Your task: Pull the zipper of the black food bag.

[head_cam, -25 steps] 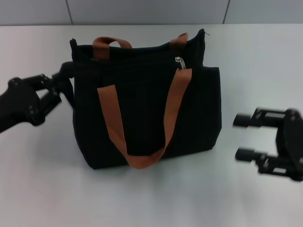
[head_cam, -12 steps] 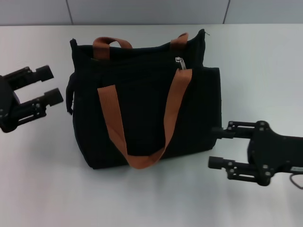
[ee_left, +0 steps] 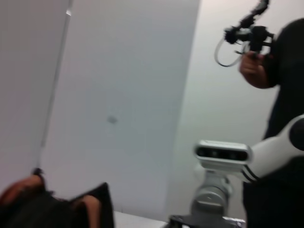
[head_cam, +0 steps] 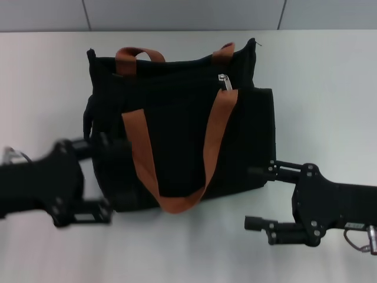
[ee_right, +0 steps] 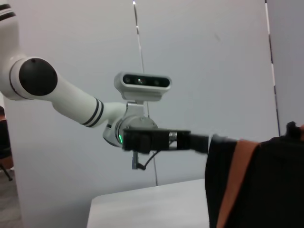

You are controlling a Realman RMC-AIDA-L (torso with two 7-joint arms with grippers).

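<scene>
The black food bag (head_cam: 182, 127) stands upright mid-table, one of its two orange-brown straps hanging down its front. The silver zipper (head_cam: 224, 81) pull sits on the top edge near the bag's right end. My left gripper (head_cam: 106, 180) is open at the bag's near left corner, one finger against the bag's side. At the near right corner my right gripper (head_cam: 255, 197) is open, its upper fingertip close to the bag. The right wrist view shows the bag (ee_right: 266, 185) with the left gripper (ee_right: 190, 141) at its edge. A corner of the bag (ee_left: 52, 209) shows in the left wrist view.
The white table (head_cam: 330, 88) runs back to a grey wall. A person (ee_left: 280, 95) holding a controller stands behind the robot, seen in the left wrist view. The left arm's wrist camera (ee_right: 142, 81) shows in the right wrist view.
My left gripper swung from beside the bag's left side to its near left corner. The right gripper moved a little left and nearer. The bag stayed put.
</scene>
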